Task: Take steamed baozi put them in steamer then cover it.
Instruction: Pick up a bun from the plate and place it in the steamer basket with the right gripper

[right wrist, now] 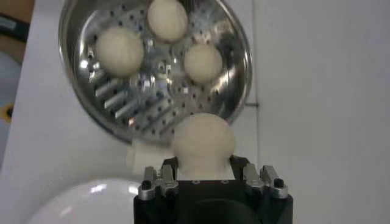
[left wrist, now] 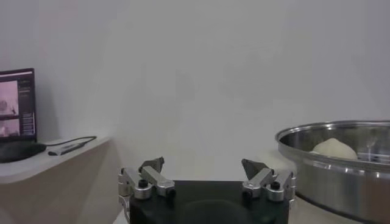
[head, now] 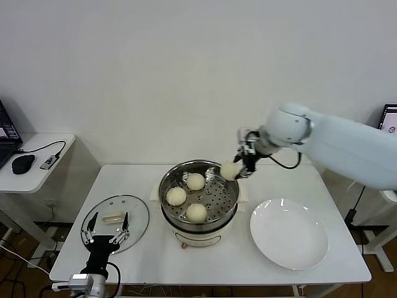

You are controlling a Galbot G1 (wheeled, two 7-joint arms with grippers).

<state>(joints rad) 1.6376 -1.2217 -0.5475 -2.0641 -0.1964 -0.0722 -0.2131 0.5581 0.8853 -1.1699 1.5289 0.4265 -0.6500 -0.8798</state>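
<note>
1. Baozi number four point(head: 230, 170) is pinched in the right gripper point(head: 239, 167), hanging over the steamer's point(head: 198, 200) rim at about 2 o'clock. The jaws squeeze the bun from both sides, which looks like the carry pose for lowering it onto the one bare patch of tray.
2. Three more buns already sit inside on the perforated tray point(right wrist: 122, 100): one at 12 o'clock point(head: 195, 181), one at 9 point(head: 176, 196), one at 6 point(head: 196, 213). They're spaced apart, not touching, so the 3 o'clock side looks like the slot that's left.
3. Texture-wise, the buns are smooth, matte, cream-white and round, probably soft. The pot is shiny stainless steel, the tray is dotted with holes and slots, and the base underneath is cream plastic.
4. The left gripper point(head: 106, 225) hangs with its jaws spread wide and nothing in them, right over the near edge of the cover point(head: 115, 222), at roughly 8 o'clock from the pot. It's probably waiting there to take the lid once the buns are in.
5. That cover is clear glass with a metal rim and a pale oblong handle point(head: 113, 217), lying flat on the white table point(head: 322, 273).
6. A flat white plate point(head: 289, 234) sits at 4 o'clock from the pot with nothing on it.
</note>
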